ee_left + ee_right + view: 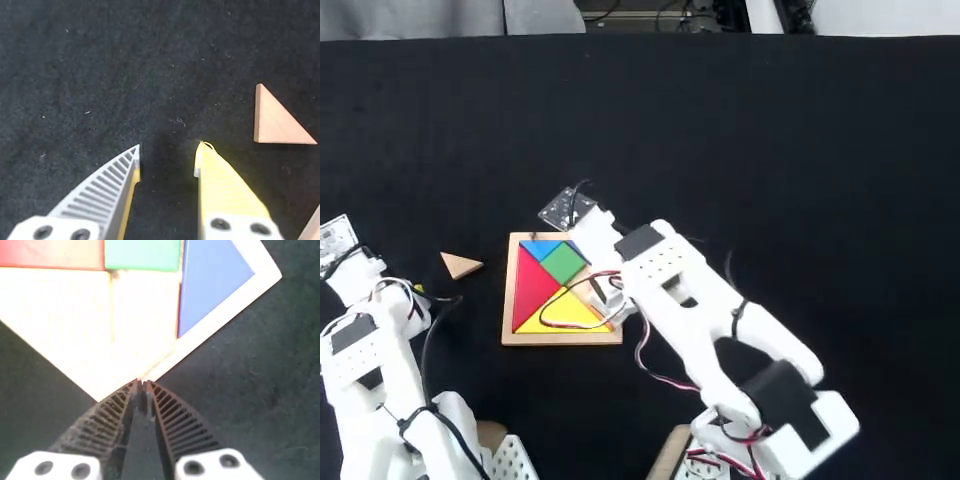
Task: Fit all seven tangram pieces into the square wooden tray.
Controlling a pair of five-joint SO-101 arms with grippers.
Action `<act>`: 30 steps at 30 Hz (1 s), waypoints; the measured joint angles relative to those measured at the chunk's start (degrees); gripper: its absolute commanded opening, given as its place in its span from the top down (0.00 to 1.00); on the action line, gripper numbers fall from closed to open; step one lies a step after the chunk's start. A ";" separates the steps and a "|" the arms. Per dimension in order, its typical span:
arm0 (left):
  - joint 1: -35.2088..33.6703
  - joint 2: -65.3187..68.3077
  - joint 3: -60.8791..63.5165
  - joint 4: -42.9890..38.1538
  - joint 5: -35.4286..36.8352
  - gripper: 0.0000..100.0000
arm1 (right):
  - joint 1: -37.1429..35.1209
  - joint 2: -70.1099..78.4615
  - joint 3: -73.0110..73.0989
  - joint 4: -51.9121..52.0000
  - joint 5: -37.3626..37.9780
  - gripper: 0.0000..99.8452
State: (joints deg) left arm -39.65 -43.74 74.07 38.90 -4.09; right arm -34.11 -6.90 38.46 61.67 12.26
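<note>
Plainly, the square wooden tray [560, 339] lies on the black cloth [770, 150] near the middle of the table, between the two arms. In the high view it holds a blue triangle [542, 248] against its far edge, a green square [563, 262] just beside that, a large red triangle [532, 285] along the left side and a yellow triangle [565, 315] along the near edge; the tray's right part is hidden under the right arm. One tangram piece, a small plain wooden triangle [460, 265], lies flat on the cloth outside the tray, near its left side but apart from it. The left gripper [169, 150] hangs low over bare cloth with its jaws spread and nothing between them; the wooden triangle lies near it, off to the side of the yellow finger [220, 185] and not touching it. The right gripper [141, 386] is pressed closed, its ribbed fingers meeting with nothing visible between them, and its tips sit right at a corner of the tray. Beyond those tips the right wrist view shows two pale areas [145, 315] with a seam between them; the left one is the yellow triangle, washed out by glare, and whether the other is a piece or bare tray floor cannot be told.
</note>
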 measured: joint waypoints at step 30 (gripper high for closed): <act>0.00 0.00 0.00 0.00 0.00 0.82 | 0.00 2.99 -1.05 -3.96 -0.35 0.99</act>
State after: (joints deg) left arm -39.65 -43.74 74.07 38.90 -4.09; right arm -34.11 -3.91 37.41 57.71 11.91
